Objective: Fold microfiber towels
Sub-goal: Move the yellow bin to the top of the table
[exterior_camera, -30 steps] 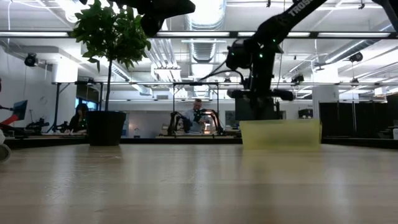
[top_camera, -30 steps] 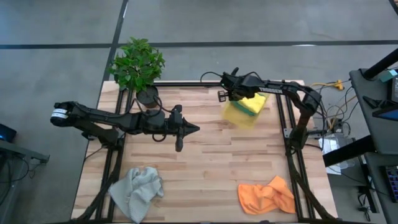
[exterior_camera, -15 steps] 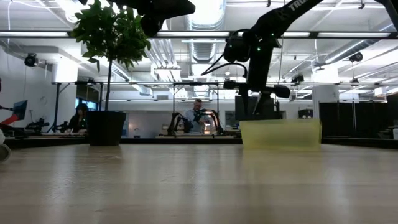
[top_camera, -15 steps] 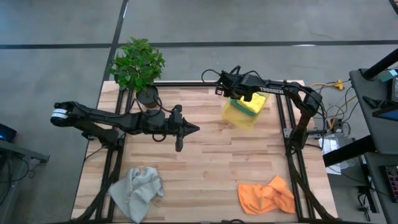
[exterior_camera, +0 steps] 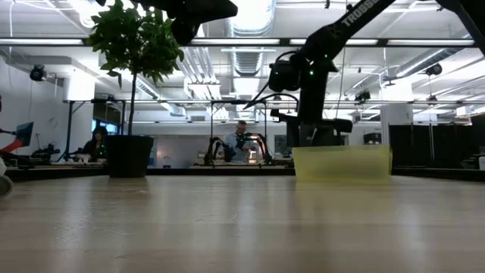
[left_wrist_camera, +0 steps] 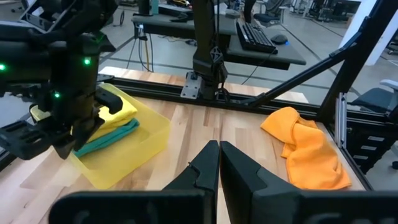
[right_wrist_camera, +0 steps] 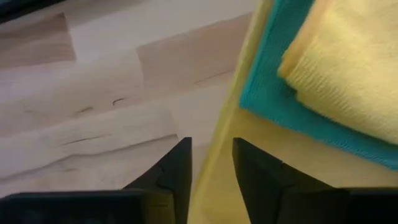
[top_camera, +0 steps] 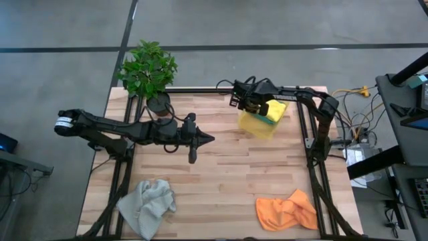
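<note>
A yellow bin (top_camera: 256, 127) stands at the table's far right. In it a folded yellow towel (right_wrist_camera: 348, 56) lies on a folded teal towel (right_wrist_camera: 280, 93). My right gripper (right_wrist_camera: 211, 168) points down over the bin's left wall (right_wrist_camera: 217, 146), open, one finger on each side of it. A crumpled orange towel (top_camera: 287, 211) lies near the front right and a crumpled grey towel (top_camera: 148, 204) near the front left, both flat on the table. My left gripper (top_camera: 208, 139) hovers shut over the table's middle, holding nothing. My right gripper straddles the bin's left wall from above, one finger (right_wrist_camera: 177, 171) outside it and one finger (right_wrist_camera: 258, 174) over the bin's inside. I cannot tell whether either finger touches the wall.
A potted plant (top_camera: 148, 70) stands at the far left corner. Bare wood lies between the bin and the two crumpled towels. A black frame rail (left_wrist_camera: 205, 93) runs along the table's edges.
My right gripper has rolled about its own pointing line above the bin's far left part, and its fingers have parted. The bin and the towels in it lie where they were.
</note>
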Motion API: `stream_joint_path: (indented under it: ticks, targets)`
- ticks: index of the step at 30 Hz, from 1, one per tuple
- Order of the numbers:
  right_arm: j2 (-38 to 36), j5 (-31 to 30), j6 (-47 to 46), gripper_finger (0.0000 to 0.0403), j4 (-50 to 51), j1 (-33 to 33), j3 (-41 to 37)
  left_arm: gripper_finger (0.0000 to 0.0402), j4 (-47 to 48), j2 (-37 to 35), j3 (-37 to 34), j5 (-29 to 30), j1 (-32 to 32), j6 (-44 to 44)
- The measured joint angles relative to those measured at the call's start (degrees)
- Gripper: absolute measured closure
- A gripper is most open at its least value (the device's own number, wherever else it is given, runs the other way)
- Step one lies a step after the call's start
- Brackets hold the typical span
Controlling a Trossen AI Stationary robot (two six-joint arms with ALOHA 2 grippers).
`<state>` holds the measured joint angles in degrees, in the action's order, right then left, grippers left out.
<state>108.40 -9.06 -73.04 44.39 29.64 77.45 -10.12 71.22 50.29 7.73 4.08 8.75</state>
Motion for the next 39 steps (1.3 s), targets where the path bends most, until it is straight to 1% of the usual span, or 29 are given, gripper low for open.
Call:
stream_joint_path:
  ticks: [7, 9, 17, 23, 27, 31, 35, 39]
  targets:
    - [0.02, 0.48, 3.04, 0.0374, -1.56, -1.65, 0.61, 0.0402, 0.01, 0.00, -0.05, -0.01, 0.21, -0.04]
    - [0.07, 0.84, 3.44, 0.0387, -2.23, -2.37, 0.83, 0.0402, 0.01, 0.00, -0.05, -0.02, 0.21, -0.07]
    - [0.15, 1.68, 3.83, 0.0389, -5.49, -5.41, 0.85, 0.0402, 0.03, 0.00, -0.09, -0.01, 0.17, -0.10]
    - [0.58, 2.91, 5.54, 0.0390, -11.33, -7.64, 0.92, 0.0402, 0.03, 0.00, -0.12, 0.00, 0.17, -0.11]
    - [2.40, 3.53, 5.46, 0.0390, -11.95, -8.26, 1.54, 0.0402, 0.05, 0.00, -0.12, 0.00, 0.17, -0.13]
    - [5.26, 5.45, 7.06, 0.0390, -11.72, -8.59, 4.85, 0.0402, 0.03, 0.00, -0.12, 0.00, 0.17, -0.13]
    - [7.67, 5.54, 7.26, 0.0390, -10.32, -8.82, 8.85, 0.0402, 0.05, 0.00, -0.14, -0.19, 0.21, -0.10]
    - [8.20, 4.43, 7.55, 0.0390, -9.14, -8.68, 11.19, 0.0402, 0.05, 0.00, -0.14, -0.39, 0.28, -0.07]
